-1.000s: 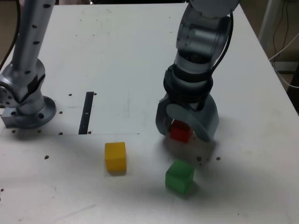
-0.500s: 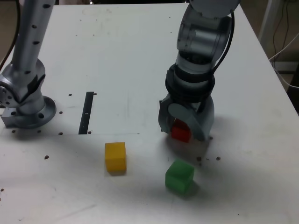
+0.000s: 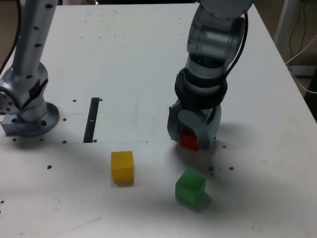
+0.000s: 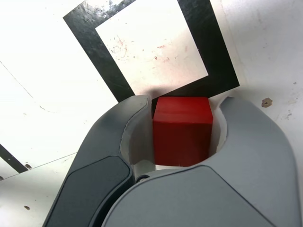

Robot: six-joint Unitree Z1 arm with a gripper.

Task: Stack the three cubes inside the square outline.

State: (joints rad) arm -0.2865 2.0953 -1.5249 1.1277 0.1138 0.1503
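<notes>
Jaws (image 4: 182, 130) clamped on small matte red cube (image 4: 182, 130), at thick black square outline's (image 4: 106, 66) edge. Step: first placement. Next: centre cube inside outline, release.

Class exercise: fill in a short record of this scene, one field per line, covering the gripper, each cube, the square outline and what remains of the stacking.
gripper: shut on red cube
red cube: between the jaws, at the outline's edge
yellow cube: loose on table, toward the exterior view's left
green cube: loose on table, nearest the camera
square outline: white centre holds no cube
table: white, speckled
stack: not begun
</notes>
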